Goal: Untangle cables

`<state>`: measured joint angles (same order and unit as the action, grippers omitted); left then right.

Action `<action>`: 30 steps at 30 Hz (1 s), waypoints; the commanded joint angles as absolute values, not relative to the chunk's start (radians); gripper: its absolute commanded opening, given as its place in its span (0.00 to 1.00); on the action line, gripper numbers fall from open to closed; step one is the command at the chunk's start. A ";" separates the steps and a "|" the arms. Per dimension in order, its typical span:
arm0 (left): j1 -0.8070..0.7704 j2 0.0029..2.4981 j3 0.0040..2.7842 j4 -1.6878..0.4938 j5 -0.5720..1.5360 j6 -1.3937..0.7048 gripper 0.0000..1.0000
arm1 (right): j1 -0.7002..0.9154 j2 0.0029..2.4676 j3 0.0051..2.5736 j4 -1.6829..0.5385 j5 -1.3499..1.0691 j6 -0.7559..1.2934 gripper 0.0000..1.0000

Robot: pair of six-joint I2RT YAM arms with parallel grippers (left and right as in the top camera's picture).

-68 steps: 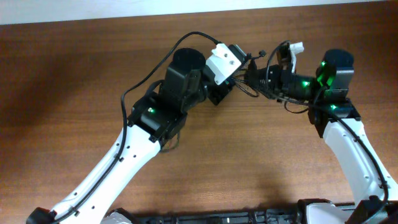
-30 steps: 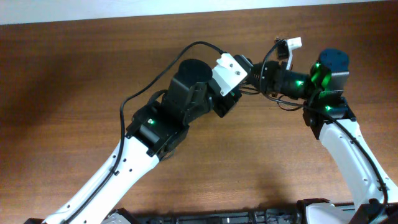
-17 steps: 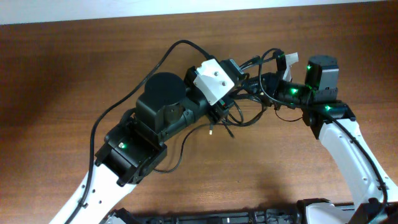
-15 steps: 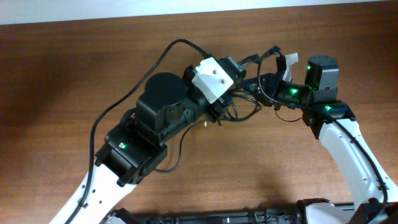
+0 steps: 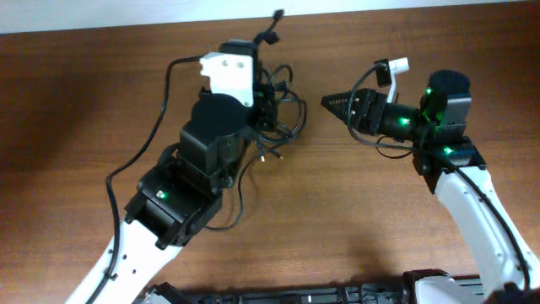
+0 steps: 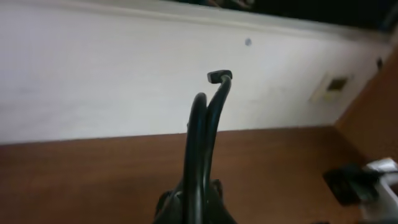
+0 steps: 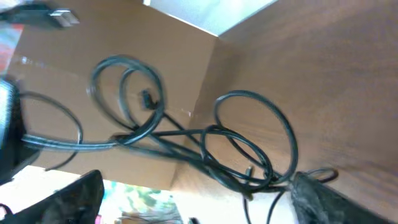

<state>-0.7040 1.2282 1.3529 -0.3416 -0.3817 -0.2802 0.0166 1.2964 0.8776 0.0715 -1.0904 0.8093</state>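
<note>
Cables [image 5: 277,114] hang in loops just beside our left gripper [image 6: 194,202], which pinches one of them tight. We should keep that pinch firm and lift slowly so the loops fall free. Earlier our right gripper [image 5: 336,103] was right beside it; now it is spread wide, well apart.
</note>
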 commanded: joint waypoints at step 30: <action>-0.680 1.319 1.375 -0.080 0.187 -1.002 0.00 | 0.019 1.137 0.927 -0.565 -0.028 0.481 0.99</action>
<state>-0.6811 1.3334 1.3529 -0.0952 0.1261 -0.9924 0.0177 1.0893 0.9104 -0.5320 -0.3584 0.3046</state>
